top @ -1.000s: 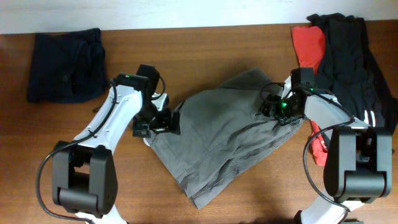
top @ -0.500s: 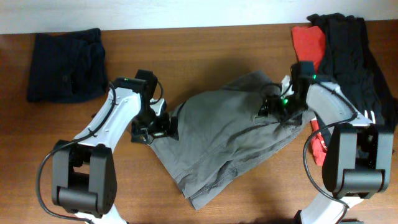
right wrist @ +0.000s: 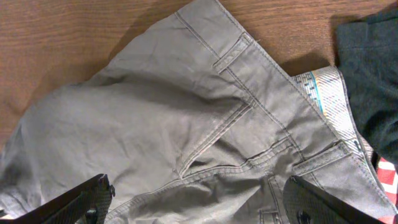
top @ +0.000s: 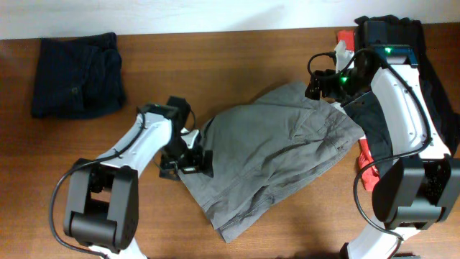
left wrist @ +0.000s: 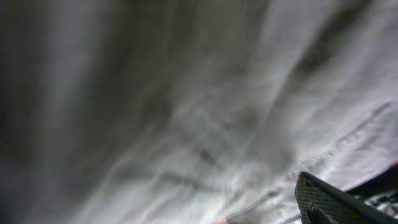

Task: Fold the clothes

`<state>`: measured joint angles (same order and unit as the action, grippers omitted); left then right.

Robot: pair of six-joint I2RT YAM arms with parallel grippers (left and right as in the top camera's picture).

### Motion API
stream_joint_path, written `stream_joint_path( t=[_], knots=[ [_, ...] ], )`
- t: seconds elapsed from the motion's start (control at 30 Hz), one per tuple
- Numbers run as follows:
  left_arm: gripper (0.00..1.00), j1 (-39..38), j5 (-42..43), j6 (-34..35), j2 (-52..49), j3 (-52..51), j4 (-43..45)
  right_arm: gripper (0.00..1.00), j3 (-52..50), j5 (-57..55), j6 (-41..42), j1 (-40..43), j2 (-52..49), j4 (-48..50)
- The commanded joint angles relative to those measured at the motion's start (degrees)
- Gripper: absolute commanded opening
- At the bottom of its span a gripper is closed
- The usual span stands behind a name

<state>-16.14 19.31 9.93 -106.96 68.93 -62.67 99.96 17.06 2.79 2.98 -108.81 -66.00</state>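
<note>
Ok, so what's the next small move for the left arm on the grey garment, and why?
Probably close the left gripper on the left edge of the grey garment: its open fingers sit right against the fabric there, while the right gripper hangs open above, holding nothing.

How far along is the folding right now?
Done: navy garment looks folded, far left. In hand: grey garment lies rumpled mid-table, left end effector at its left edge, right end effector open above its corner, gripping nothing. Left: black garment and red garment heaped at right.
</note>
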Motion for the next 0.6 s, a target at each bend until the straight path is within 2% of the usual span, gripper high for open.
stream_joint_path(
  t=[0.0, 0.2, 0.33, 0.4, 0.57],
  knots=[
    [0.99, 0.04, 0.2, 0.31, -0.09, -3.15, 4.74, 0.92, 0.83, 0.13, -0.87, -0.5, 0.46, 0.04],
    [0.99, 0.07, -4.11, 0.72, -0.09, -5.16, 13.0, 0.92, 0.83, 0.15, -0.87, -0.5, 0.46, 0.07],
    [0.99, 0.07, -14.97, 0.72, -0.55, -6.1, 18.8, 0.92, 0.83, 0.15, -0.87, -0.5, 0.46, 0.09],
    [0.99, 0.5, -22.56, 0.72, -1.81, -6.1, 24.63, 0.92, 0.83, 0.15, -0.85, -0.5, 0.46, 0.11],
    [0.99, 2.34, -26.64, 0.72, -3.3, -6.1, 34.07, 0.92, 0.83, 0.13, -0.85, -0.5, 0.46, -0.02]
  ],
)
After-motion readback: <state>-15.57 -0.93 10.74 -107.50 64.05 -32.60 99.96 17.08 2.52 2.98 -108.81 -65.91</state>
